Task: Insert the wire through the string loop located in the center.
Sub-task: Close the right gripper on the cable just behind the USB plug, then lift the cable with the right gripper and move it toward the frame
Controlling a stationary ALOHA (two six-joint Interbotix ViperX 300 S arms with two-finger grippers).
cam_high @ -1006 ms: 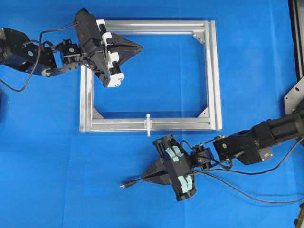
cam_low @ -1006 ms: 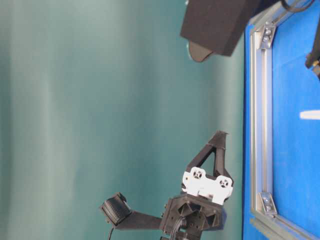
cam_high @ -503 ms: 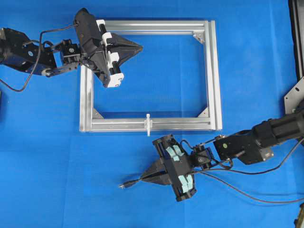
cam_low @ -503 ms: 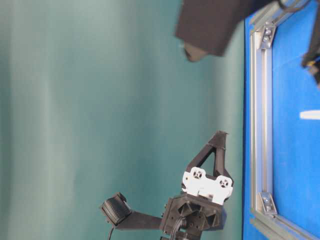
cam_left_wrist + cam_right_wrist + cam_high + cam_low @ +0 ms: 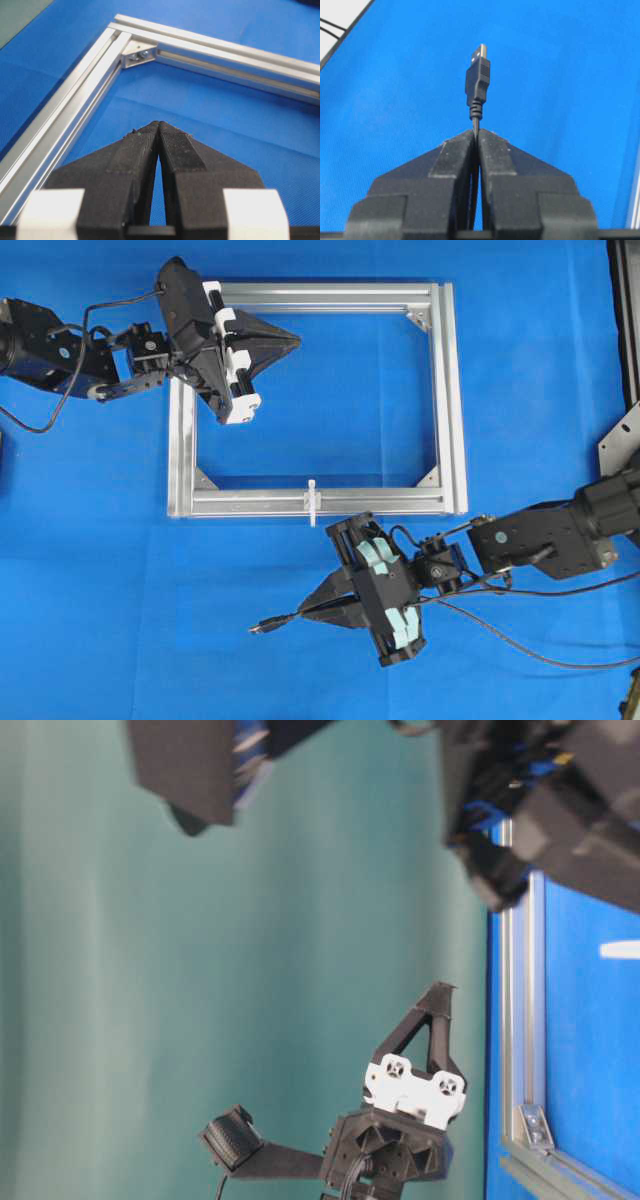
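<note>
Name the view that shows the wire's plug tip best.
Right wrist view: the wire fills the centre, its metal-ended plug sharp beyond the shut jaws. Overhead shows it only as a tiny dark tip. Table-level and left wrist views miss it.

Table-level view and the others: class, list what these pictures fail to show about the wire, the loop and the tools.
- Loop: too small overhead to see its opening; absent from both wrist views.
- Table-level view: blurred dark arm parts fill the top; the wire is not visible.
- Wire: its far end leaves the overhead frame at the right.
- Right tool: the fingers hide the gripped stretch of wire.
- Left tool: shut, empty.

one wire (image 5: 272, 623), one string loop (image 5: 312, 502), one frame (image 5: 448, 400)
</note>
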